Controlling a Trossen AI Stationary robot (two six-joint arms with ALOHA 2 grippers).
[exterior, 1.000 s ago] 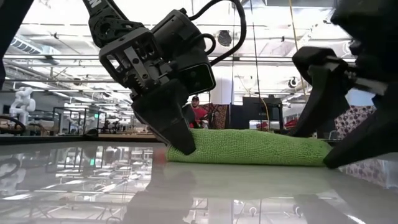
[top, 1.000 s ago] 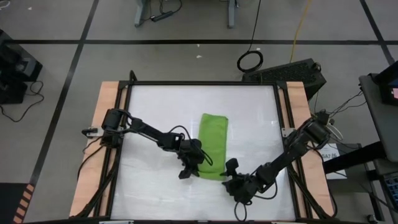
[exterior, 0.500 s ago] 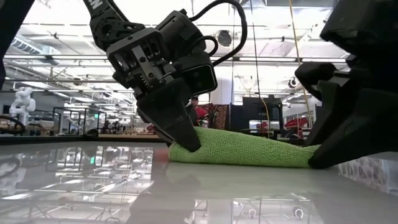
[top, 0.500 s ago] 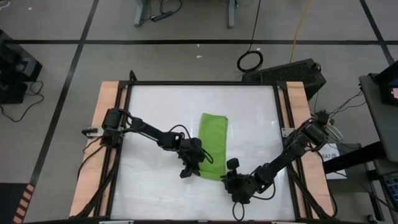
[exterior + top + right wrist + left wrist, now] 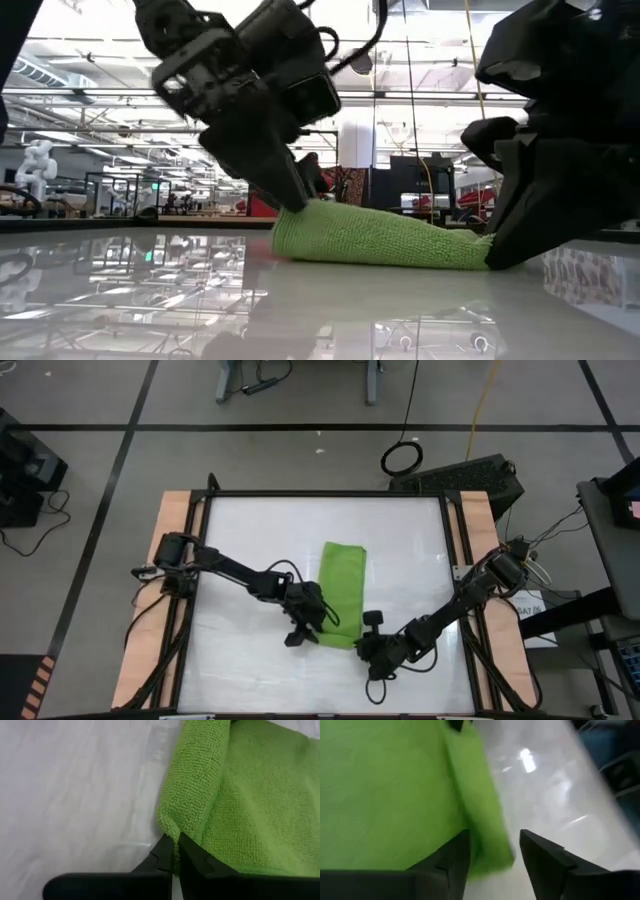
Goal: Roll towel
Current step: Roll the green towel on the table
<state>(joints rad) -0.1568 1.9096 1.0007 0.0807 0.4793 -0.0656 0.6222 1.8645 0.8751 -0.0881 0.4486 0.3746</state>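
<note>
Pinching the towel (image 5: 220, 795) corner, right hand (image 5: 175, 851) closed on it; left hand (image 5: 492, 855) open, straddling the other corner

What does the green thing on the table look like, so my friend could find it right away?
Look at the big white table with wooden edges, seen from above. Near its middle lies the towel, a folded strip of cloth, with the left claw and the right claw at its near end. It is the only bright lime-green, soft thing there; everything beside it is dark and hard.
</note>
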